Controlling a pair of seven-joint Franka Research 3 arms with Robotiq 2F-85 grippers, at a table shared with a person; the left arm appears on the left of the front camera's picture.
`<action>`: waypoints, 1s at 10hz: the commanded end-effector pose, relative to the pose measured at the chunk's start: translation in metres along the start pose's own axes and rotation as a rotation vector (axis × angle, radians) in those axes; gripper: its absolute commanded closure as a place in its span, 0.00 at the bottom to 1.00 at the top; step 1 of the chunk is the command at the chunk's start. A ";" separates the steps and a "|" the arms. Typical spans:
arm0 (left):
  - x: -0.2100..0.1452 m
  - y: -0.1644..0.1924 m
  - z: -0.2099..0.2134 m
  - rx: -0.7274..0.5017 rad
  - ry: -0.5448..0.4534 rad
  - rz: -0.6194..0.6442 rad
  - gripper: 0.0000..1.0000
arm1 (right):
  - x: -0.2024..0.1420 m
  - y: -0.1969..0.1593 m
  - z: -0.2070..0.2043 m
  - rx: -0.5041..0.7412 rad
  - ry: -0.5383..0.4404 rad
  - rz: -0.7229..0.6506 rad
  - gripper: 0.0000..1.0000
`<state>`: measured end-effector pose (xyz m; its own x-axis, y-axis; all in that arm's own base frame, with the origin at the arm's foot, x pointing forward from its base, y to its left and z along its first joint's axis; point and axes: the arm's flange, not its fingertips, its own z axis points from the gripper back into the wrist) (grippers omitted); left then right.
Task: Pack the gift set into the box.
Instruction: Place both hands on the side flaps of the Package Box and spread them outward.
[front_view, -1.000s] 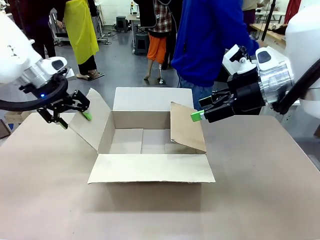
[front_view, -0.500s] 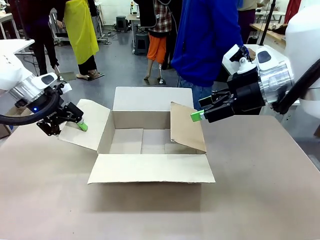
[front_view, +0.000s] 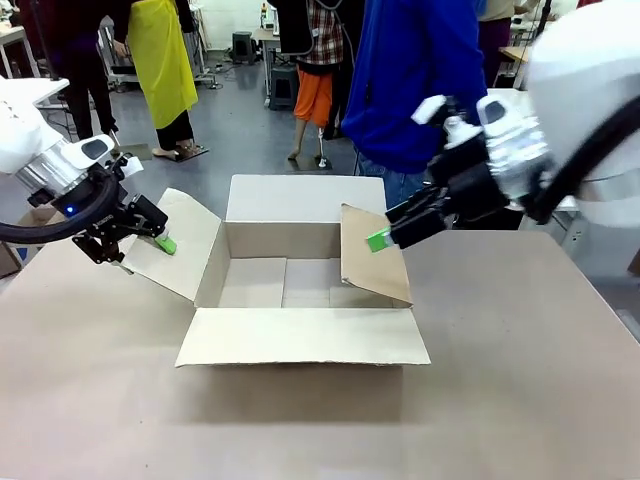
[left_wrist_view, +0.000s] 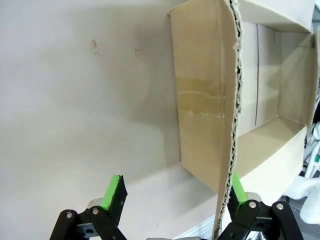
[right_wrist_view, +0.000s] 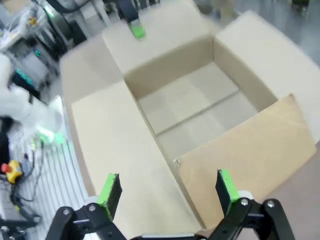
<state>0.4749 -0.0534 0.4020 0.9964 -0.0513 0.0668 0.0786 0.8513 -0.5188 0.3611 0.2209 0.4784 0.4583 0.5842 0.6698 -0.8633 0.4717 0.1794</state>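
The box (front_view: 300, 285) stands open in the middle of the table, its inside bare. Its left flap (front_view: 185, 240) slopes outward, and my left gripper (front_view: 135, 245) is open astride that flap's edge. In the left wrist view the left flap (left_wrist_view: 200, 125) runs between the fingers, close to the right pad (left_wrist_view: 238, 189), with the left gripper (left_wrist_view: 175, 192) open. The right flap (front_view: 372, 255) stands up, leaning inward. My right gripper (front_view: 385, 238) hovers open just at its upper edge. From the right wrist view, the right gripper (right_wrist_view: 167, 189) is above the box (right_wrist_view: 190, 110) and that right flap (right_wrist_view: 250, 145). The gift set is out of view.
A person in a blue top (front_view: 415, 80) stands at the far side behind the box. The front flap (front_view: 300, 338) lies flat toward me and the back flap (front_view: 305, 197) stands up. Bare table (front_view: 520, 380) surrounds the box. Other people stand farther off.
My left gripper lowered a little and turned, pulling the left flap down and outward. My right gripper shifted left, closer to the right flap's top edge.
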 end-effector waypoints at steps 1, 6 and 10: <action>-0.005 0.002 -0.001 0.027 -0.006 0.012 0.00 | 0.079 0.013 0.002 -0.034 0.318 -0.167 0.00; -0.005 0.002 -0.001 0.027 -0.006 0.012 0.00 | 0.116 0.020 -0.049 -0.479 0.536 -0.428 0.00; -0.005 0.002 -0.001 0.027 -0.006 0.012 0.00 | 0.103 0.028 -0.039 -0.517 0.519 -0.410 0.00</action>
<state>0.4733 -0.0517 0.3995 0.9967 -0.0455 0.0665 0.0734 0.8537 -0.5155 0.3984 0.3218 0.5137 0.8682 0.4616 0.1819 -0.4497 0.8870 -0.1044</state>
